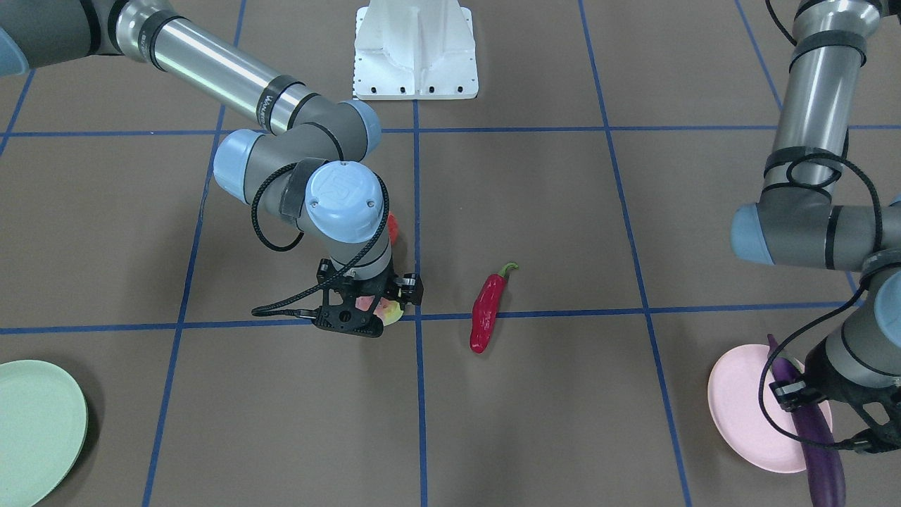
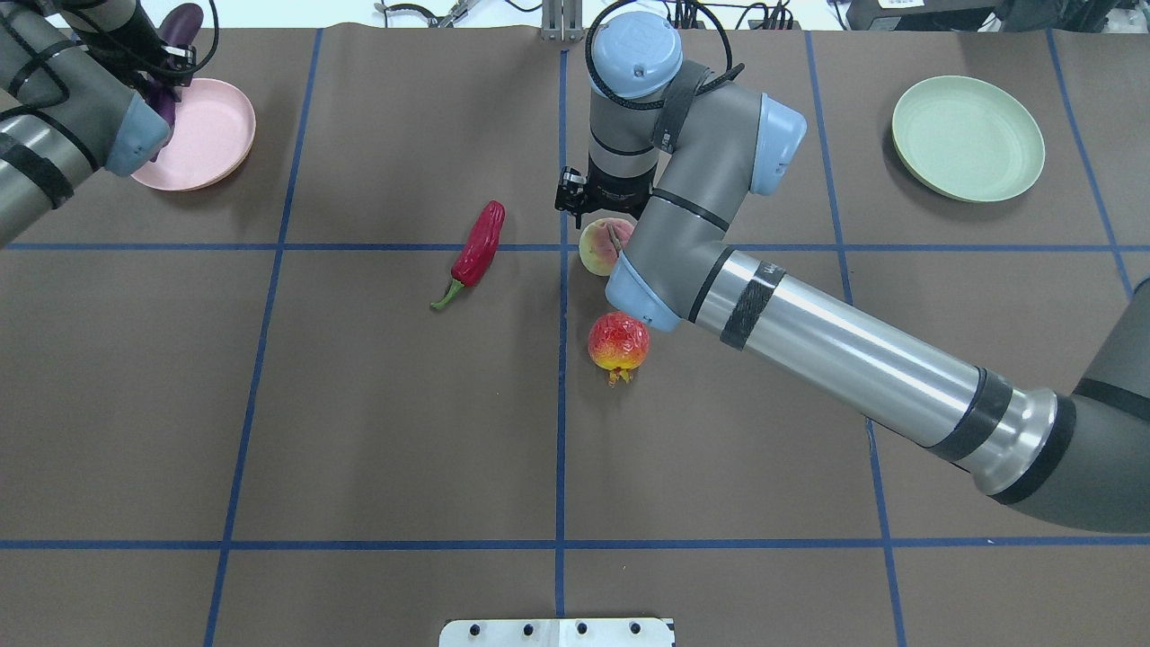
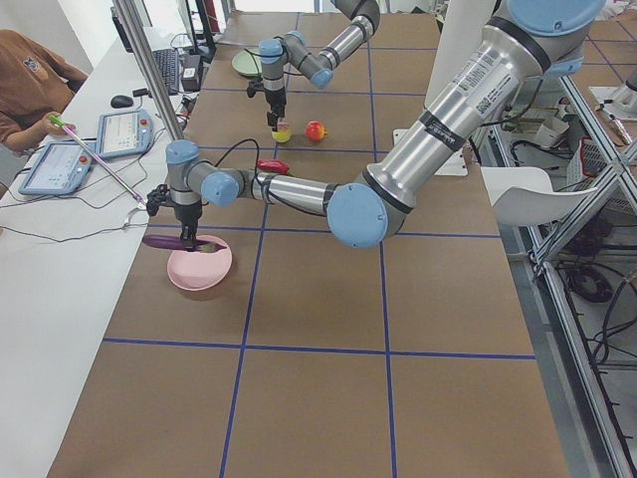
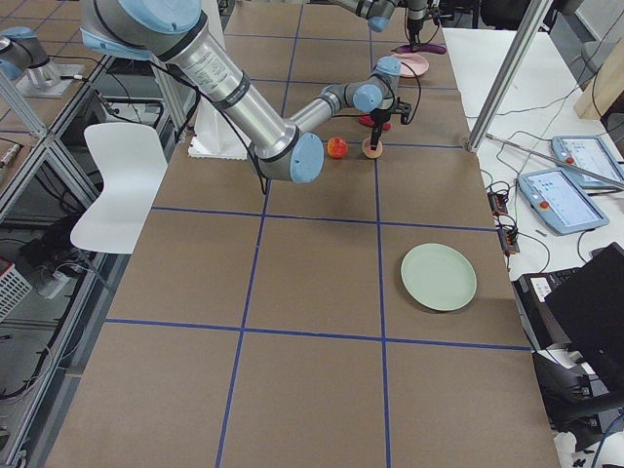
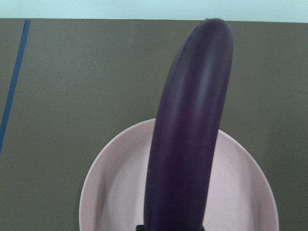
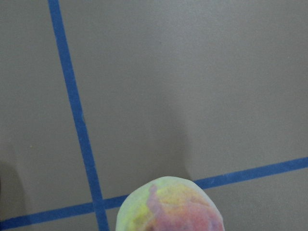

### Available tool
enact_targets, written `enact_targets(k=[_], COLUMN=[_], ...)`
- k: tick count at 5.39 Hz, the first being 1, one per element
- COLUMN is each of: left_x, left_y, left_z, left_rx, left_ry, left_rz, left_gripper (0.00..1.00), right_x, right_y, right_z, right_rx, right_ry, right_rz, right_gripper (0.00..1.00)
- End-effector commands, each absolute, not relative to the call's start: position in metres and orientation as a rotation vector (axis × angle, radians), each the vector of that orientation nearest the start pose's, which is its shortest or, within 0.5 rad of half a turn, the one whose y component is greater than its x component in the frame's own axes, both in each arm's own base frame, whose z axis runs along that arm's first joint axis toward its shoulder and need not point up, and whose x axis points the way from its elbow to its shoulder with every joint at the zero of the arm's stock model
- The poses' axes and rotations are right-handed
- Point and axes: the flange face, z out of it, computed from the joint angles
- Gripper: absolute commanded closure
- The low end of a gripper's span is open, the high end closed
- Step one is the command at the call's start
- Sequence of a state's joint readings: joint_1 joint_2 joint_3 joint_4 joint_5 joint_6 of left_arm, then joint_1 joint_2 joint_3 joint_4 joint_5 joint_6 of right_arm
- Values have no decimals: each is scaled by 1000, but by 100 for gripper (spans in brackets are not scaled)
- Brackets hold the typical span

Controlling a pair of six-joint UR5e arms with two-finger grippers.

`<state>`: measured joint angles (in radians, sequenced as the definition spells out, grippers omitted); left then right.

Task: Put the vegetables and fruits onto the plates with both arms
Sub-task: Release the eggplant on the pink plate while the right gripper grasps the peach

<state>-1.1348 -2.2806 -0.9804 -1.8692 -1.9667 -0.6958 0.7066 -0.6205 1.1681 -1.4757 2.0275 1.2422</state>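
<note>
My left gripper [image 1: 809, 394] is shut on the long purple eggplant [image 1: 820, 443] and holds it level just above the pale pink plate [image 1: 735, 405]. The left wrist view shows the eggplant [image 5: 192, 134] over that plate [image 5: 115, 187]. My right gripper [image 1: 373, 310] stands upright at the table's middle, open above the yellow-pink peach [image 2: 597, 247], low at the table; the peach [image 6: 171, 207] fills the bottom of the right wrist view. The red-orange fruit [image 2: 618, 342] lies beside the right arm's wrist. The red chili [image 2: 481, 241] lies free on the table. The mint green plate [image 2: 968, 137] holds nothing.
The white base block [image 1: 415, 49] stands at the robot's side of the table. Blue tape lines cross the brown tabletop. The right forearm [image 2: 853, 359] stretches over the table near the red-orange fruit. An operator sits beyond the pink plate's end in the exterior left view.
</note>
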Motion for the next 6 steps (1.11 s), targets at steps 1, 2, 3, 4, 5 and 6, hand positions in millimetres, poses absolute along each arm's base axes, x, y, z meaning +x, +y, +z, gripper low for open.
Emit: enact_targets(k=[1,2,3,4,5,6], left_x=[266,263,263,262,262,261], left_y=[-757,-757,-758,-758,-758,-758], left_z=[488,490,489,488,489,488], left_rx=[168,180,186,189,189,197], left_ry=[501,491,485,485,485,483], left_rz=[-139,-80,-81,-83,-81,-80], left_gripper=[100,77,75,53,22,0], right_x=[-565,-568,-569,-571,-575,-576], right_y=[-593,-590,-589,-586,-582,-581], right_z=[221,222,222,226,228,228], right_rx=[-74,-79,-79,-83,-85,-83], right_ry=[-762,-761,-761,-757,-754,-757], right_rz=[210,210,209,204,198,194], right_gripper=[0,0,0,0,0,0])
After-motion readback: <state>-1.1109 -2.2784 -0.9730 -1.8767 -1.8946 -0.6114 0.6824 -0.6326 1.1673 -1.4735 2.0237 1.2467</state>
